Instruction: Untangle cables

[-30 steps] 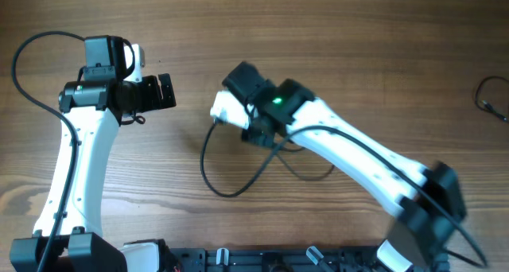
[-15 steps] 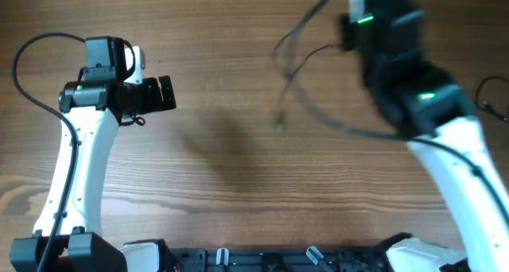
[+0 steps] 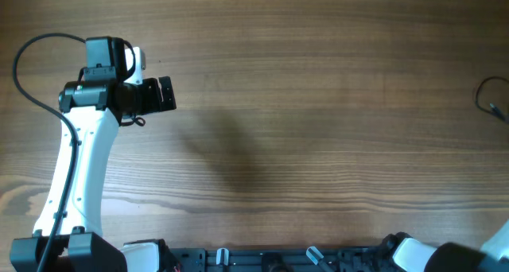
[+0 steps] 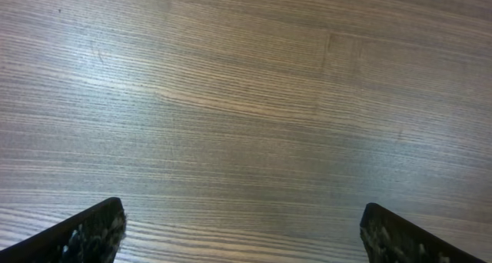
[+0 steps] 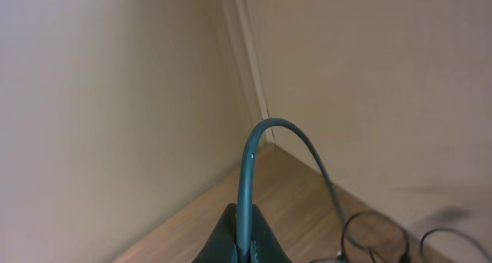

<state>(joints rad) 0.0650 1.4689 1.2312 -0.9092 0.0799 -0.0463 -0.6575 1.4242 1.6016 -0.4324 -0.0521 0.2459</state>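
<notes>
My left gripper (image 3: pixel 165 94) is open and empty over bare wood at the left of the table; its two dark fingertips (image 4: pixel 244 232) frame only table in the left wrist view. My right gripper (image 5: pixel 242 236) is shut on a dark teal cable (image 5: pixel 247 171) that arches up from the jaws and drops to loose dark loops (image 5: pixel 377 236) on the wood. The right gripper itself is out of the overhead view. A small loop of black cable (image 3: pixel 493 97) shows at the table's far right edge.
A pale wall corner (image 5: pixel 246 71) fills the right wrist view behind the cable. The left arm's own black cable (image 3: pixel 32 57) loops at the far left. A dark rail (image 3: pixel 270 260) runs along the table's front edge, with the right arm's base (image 3: pixel 445 256) at the bottom right.
My right arm has swung from the table's middle up to the right and out of the overhead view, taking the cable with it. The left arm has not moved.
</notes>
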